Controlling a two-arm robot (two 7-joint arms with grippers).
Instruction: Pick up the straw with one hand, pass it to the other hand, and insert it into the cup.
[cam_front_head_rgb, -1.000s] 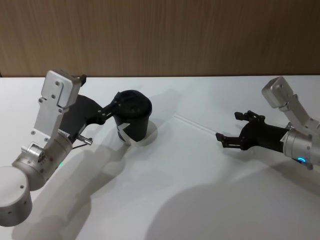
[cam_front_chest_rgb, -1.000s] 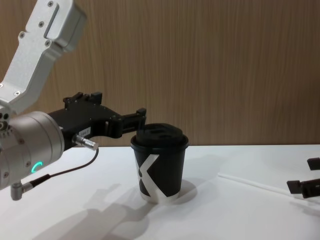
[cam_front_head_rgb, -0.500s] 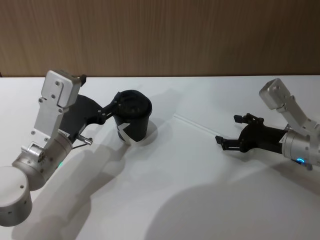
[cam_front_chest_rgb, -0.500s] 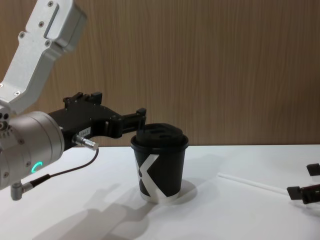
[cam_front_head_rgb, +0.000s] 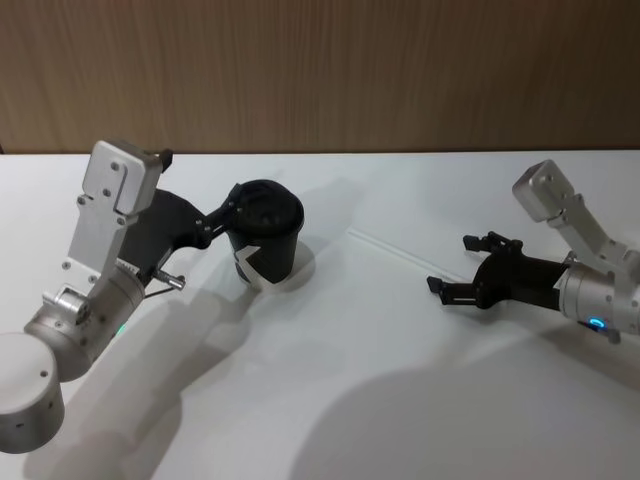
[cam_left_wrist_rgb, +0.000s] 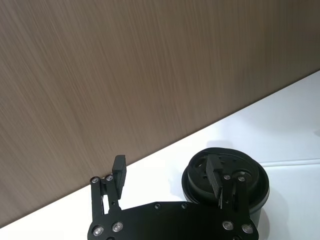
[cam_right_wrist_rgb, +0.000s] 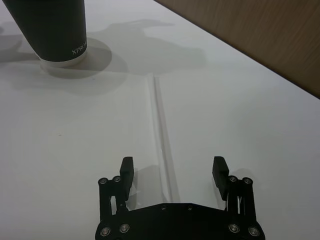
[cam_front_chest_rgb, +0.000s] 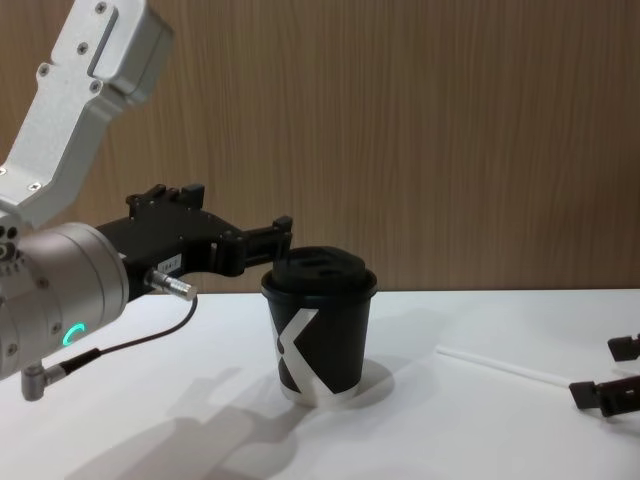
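Note:
The white straw (cam_front_head_rgb: 390, 248) lies flat on the white table, right of the cup (cam_front_head_rgb: 268, 245), a black paper cup with a domed lid and a white K mark (cam_front_chest_rgb: 296, 340). My right gripper (cam_front_head_rgb: 450, 263) is open at the straw's right end. In the right wrist view the straw (cam_right_wrist_rgb: 160, 125) runs in between the two spread fingers of that gripper (cam_right_wrist_rgb: 173, 162), ungripped. My left gripper (cam_left_wrist_rgb: 167, 167) is open beside the cup (cam_left_wrist_rgb: 240, 167), one finger reaching over the lid's edge and nothing held.
A wood-panelled wall (cam_front_head_rgb: 330, 70) runs along the table's far edge. The left arm's silver links (cam_front_head_rgb: 105, 215) stand tall left of the cup. Bare white table (cam_front_head_rgb: 330, 340) stretches in front of the cup and the straw.
My right gripper has slid left and a little lower toward the straw's end, still open. The left arm, the cup and the straw have not moved.

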